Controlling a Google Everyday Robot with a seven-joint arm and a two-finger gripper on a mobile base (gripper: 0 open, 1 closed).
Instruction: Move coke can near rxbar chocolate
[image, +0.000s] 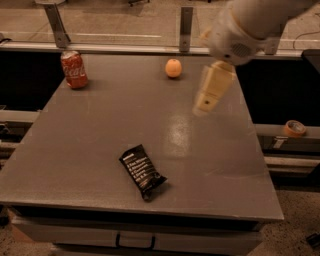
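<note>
The red coke can stands upright at the far left corner of the grey table. The black rxbar chocolate lies flat near the table's front edge, a little left of centre. My gripper hangs from the white arm above the right half of the table, pointing down and to the left. It is far from the can and well above and right of the bar. It holds nothing.
A round orange fruit sits at the far edge, left of the gripper. A glass rail with metal posts runs along the back. A roll of tape lies on a shelf to the right of the table.
</note>
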